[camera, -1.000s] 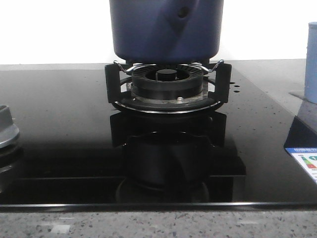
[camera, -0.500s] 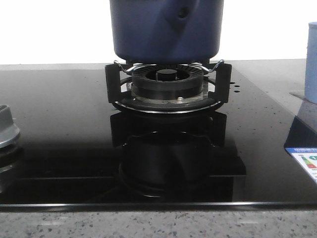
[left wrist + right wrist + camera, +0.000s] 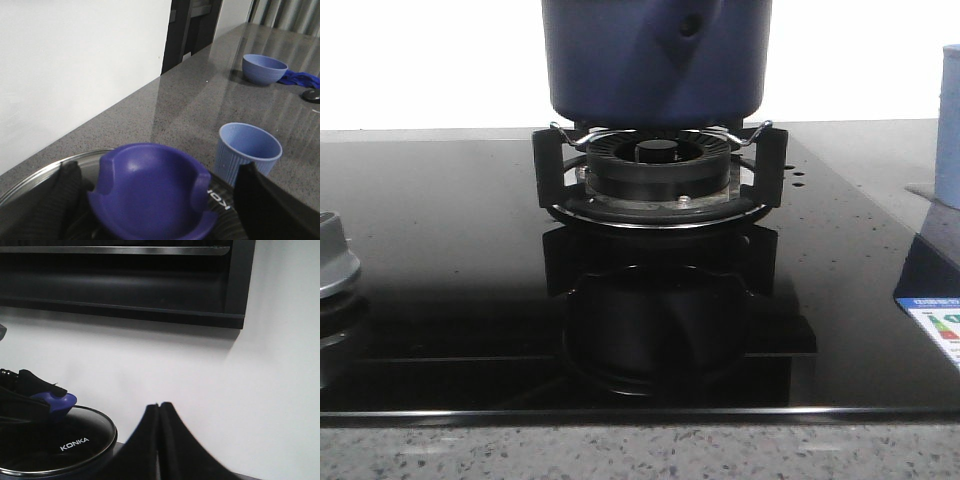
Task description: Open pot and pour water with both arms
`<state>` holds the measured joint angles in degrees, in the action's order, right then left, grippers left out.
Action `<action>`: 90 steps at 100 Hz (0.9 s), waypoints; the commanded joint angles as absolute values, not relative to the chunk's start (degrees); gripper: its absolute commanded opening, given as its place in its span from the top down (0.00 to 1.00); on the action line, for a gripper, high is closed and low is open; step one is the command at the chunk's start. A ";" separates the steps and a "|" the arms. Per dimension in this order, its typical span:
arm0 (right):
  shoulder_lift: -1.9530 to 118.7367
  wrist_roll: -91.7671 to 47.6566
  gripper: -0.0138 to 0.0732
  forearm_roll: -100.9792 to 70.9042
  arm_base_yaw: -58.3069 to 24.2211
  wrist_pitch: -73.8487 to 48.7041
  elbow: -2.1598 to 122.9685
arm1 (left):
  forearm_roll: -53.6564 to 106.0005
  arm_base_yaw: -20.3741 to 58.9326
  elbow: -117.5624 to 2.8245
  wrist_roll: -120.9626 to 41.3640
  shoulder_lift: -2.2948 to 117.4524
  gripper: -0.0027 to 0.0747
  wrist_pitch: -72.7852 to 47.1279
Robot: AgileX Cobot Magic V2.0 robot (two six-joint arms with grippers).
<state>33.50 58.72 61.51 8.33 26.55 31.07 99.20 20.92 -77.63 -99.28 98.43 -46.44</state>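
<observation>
Navy pot on a gas burner, its lid knob between the left end effector's fingers.

The pot sits on the burner of a black hob on the worktop; a pale-blue cup stands beside the pot. The left end effector straddles the lid's blue knob (whether it clamps yet, I cannot tell). The right end effector is closed, empty, near the lid. Lifting straight up should keep the lid level. The front view cuts off the pot's top and both arms.

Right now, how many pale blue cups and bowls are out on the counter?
2: a pale blue cup stands on the grey counter beside the lidded pot, and a bowl sits farther along. Others may be out of view.
</observation>
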 commanded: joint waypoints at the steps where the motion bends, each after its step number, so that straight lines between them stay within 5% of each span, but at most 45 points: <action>1: 33.42 58.75 0.91 60.52 8.31 27.81 32.67 | 103.93 20.63 -79.73 -98.62 94.18 0.21 -48.68; 14: 33.42 58.75 0.91 60.57 8.31 27.71 32.67 | 102.13 18.35 -79.73 -93.70 89.31 0.28 -48.41; 54: 33.42 63.68 0.91 72.38 3.36 21.34 32.54 | 88.17 3.24 -70.75 -81.65 63.55 0.99 -44.69; 90: 29.94 72.61 0.91 85.86 -2.92 27.71 28.11 | 84.27 2.18 -39.73 -78.98 34.54 0.99 -32.41</action>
